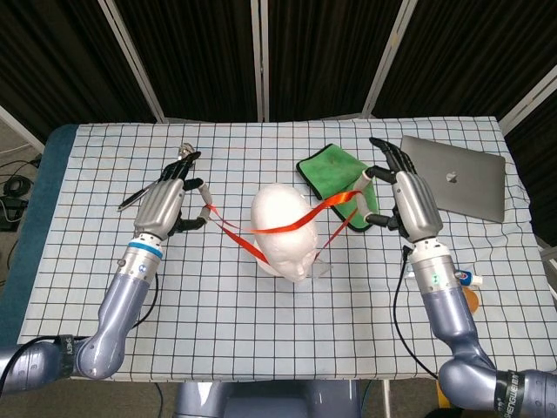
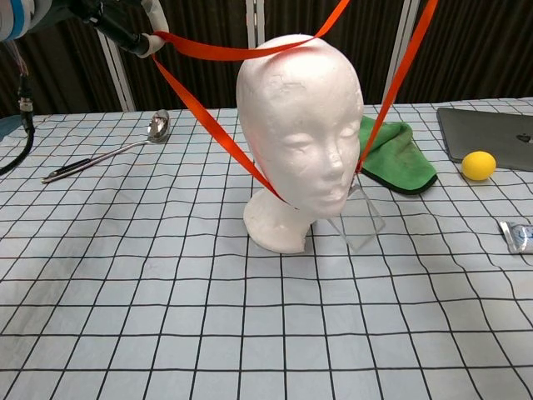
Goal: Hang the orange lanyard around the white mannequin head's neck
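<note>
The white mannequin head [image 1: 284,229] [image 2: 300,133] stands upright mid-table. The orange lanyard [image 1: 296,218] [image 2: 204,108] is stretched wide over it: one strand crosses the crown, the other runs under the chin. Its clear badge holder [image 2: 360,218] hangs tilted beside the neck. My left hand [image 1: 167,202] holds the strap's left end, raised left of the head; its fingers and part of its wrist [image 2: 143,33] show in the chest view. My right hand [image 1: 405,199] holds the strap's right end, right of the head and out of the chest view.
A steel ladle [image 1: 157,178] lies at the back left. A green cloth [image 1: 339,178], a grey laptop [image 1: 452,178] and a yellow ball [image 2: 478,165] are on the right. A toothpaste tube [image 2: 518,237] lies near the right edge.
</note>
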Action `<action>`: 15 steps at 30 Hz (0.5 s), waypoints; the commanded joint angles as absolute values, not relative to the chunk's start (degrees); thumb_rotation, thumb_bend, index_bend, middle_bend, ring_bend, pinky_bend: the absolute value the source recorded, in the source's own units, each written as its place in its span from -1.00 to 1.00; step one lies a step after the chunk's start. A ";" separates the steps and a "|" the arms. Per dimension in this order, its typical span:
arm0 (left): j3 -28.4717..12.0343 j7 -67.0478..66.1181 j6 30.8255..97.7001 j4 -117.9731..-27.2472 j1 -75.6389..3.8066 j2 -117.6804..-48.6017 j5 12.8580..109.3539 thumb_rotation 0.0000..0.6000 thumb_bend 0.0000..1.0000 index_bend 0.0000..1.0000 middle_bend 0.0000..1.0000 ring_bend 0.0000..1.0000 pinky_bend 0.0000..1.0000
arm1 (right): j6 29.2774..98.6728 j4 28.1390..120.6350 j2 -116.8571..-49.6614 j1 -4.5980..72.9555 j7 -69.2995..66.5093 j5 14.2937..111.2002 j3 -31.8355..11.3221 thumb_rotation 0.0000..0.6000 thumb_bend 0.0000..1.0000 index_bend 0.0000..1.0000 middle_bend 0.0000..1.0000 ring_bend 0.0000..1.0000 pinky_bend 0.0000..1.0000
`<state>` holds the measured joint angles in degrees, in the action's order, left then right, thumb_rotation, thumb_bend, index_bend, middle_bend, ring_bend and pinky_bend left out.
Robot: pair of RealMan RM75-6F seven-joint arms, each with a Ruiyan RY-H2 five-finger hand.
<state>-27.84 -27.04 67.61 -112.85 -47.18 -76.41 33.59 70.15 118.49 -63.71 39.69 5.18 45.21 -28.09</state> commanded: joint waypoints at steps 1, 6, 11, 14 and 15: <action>-29.46 -30.43 66.15 -111.11 -50.83 -75.24 27.41 1.00 0.03 0.34 -1.00 -1.00 -1.00 | 68.19 116.52 -63.84 43.88 8.78 38.87 -30.61 1.00 -0.14 0.41 -0.84 -1.00 -1.00; -29.25 -31.75 64.93 -108.69 -53.19 -75.09 21.61 1.00 0.03 0.18 -1.00 -1.00 -1.00 | 68.28 112.39 -66.05 47.57 13.71 35.27 -29.99 1.00 -0.14 0.41 -0.84 -1.00 -1.00; -29.05 -30.85 64.57 -105.77 -54.25 -76.17 19.01 1.00 -0.02 -0.74 -1.00 -1.00 -1.00 | 68.40 108.19 -68.85 50.78 16.84 32.46 -29.89 1.00 -0.16 0.19 -0.85 -1.00 -1.00; -28.61 -29.74 63.22 -104.89 -54.45 -76.41 18.06 1.00 -0.44 -1.00 -1.00 -1.00 -1.00 | 69.28 106.22 -70.39 52.49 18.76 30.03 -30.19 1.00 -0.40 -0.73 -0.97 -1.00 -1.00; -28.39 -29.32 62.47 -104.82 -54.35 -76.17 17.85 1.00 -0.61 -1.00 -1.00 -1.00 -1.00 | 69.40 106.14 -70.38 52.81 19.81 28.88 -30.04 1.00 -0.48 -0.87 -0.99 -1.00 -1.00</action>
